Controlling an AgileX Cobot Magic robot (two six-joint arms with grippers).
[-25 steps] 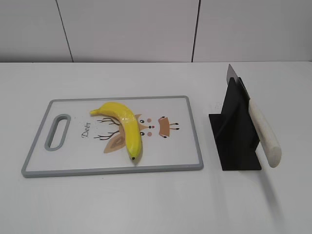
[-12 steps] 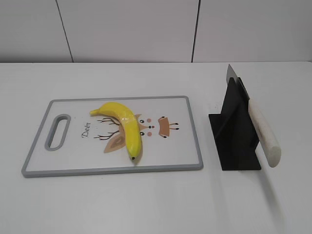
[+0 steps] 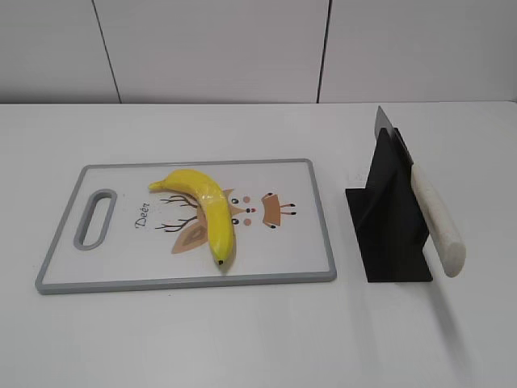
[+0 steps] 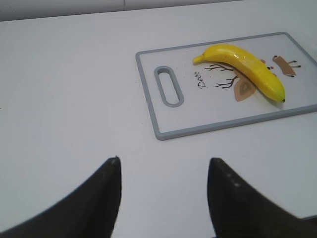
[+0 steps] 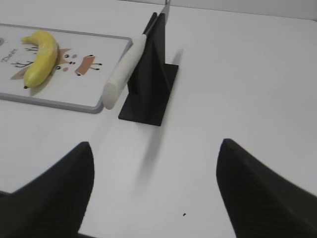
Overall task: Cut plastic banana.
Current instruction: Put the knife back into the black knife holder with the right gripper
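Note:
The plastic banana (image 3: 206, 208) is glossy yellow and curved, and lies on a white cutting board (image 3: 317, 218) with a grey rim and a deer print. It also shows in the left wrist view (image 4: 247, 67) and the right wrist view (image 5: 39, 55). A knife with a cream handle (image 3: 439, 220) rests in a black stand (image 3: 389, 218) to the right of the board; the right wrist view shows the handle (image 5: 123, 74) too. My left gripper (image 4: 163, 166) is open and empty over bare table, short of the board. My right gripper (image 5: 156, 148) is open and empty, short of the stand.
The board's handle slot (image 3: 95, 218) is at its left end. The table (image 3: 258, 339) is white, with a white panelled wall behind. Neither gripper shows in the exterior view.

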